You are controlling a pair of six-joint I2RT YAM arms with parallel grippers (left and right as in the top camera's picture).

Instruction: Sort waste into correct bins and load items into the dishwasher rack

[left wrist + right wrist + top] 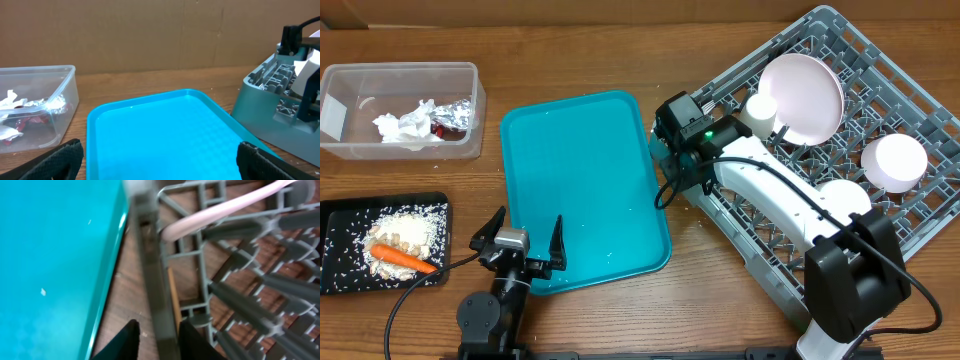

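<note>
**Chopstick in rack, ahead of the right gripper**

Item: one thin wooden chopstick [173, 294], low inside the dishwasher rack [149, 250], just within its grey outer wall.

Position from the hand: it lay straight ahead of the right gripper [161, 341], offset toward the finger on the rack's inner side. Its long axis ran away from the fingertips and alongside the wall, not across the jaws.

Hand state: the two dark fingers [127, 342] stood one on each side of the wall's rim with a narrow gap between them. Whether they pinched the wall or only straddled it could not be told. Nothing else showed between them.

Other hand: the left gripper [525, 238] was spread wide and empty over the left edge of the teal tray [580, 170], well apart from the rack.

Judgement: the right arm was much the nearer. Any further seating of the chopstick would probably fall to it, reaching forward along the stick's length.
</note>
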